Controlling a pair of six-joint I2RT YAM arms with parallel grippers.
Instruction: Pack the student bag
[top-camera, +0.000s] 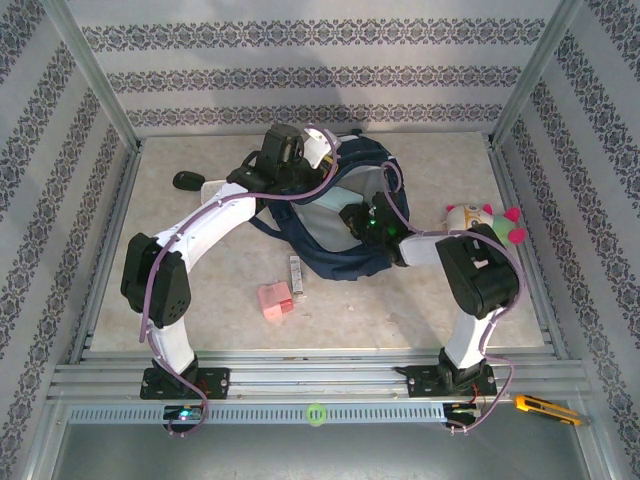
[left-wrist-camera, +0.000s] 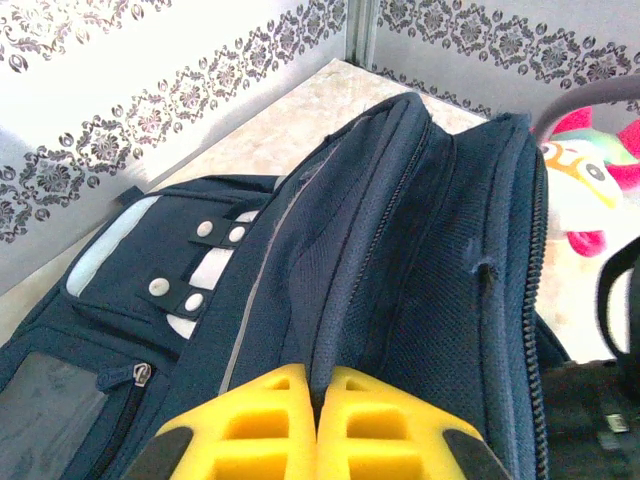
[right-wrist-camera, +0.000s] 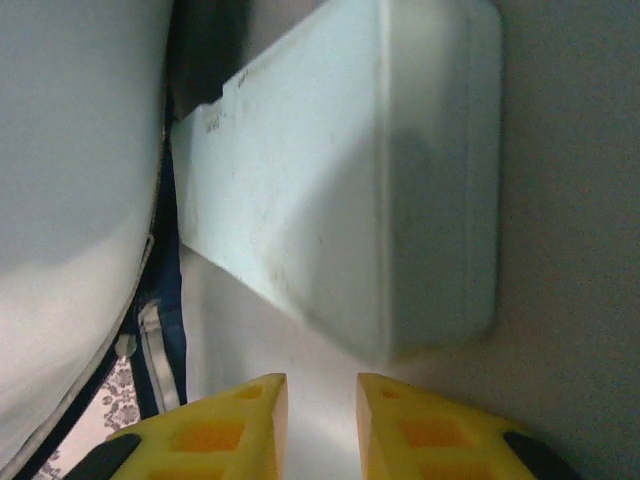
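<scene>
Facing the pale box (right-wrist-camera: 340, 170) just ahead inside the student bag (left-wrist-camera: 400, 250), the right hand (right-wrist-camera: 320, 385) is slightly spread and empty.

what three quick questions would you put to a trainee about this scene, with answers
1. True or false: the left gripper is shut on the rim of the student bag.
2. Which thing lies nearest the pink block on the table? A) plush toy B) white stick C) yellow knife
3. In the right wrist view, what lies just ahead of the right gripper?

Key: 1 true; 2 B; 3 a pale box, with the fingers apart and nothing between them.
</scene>
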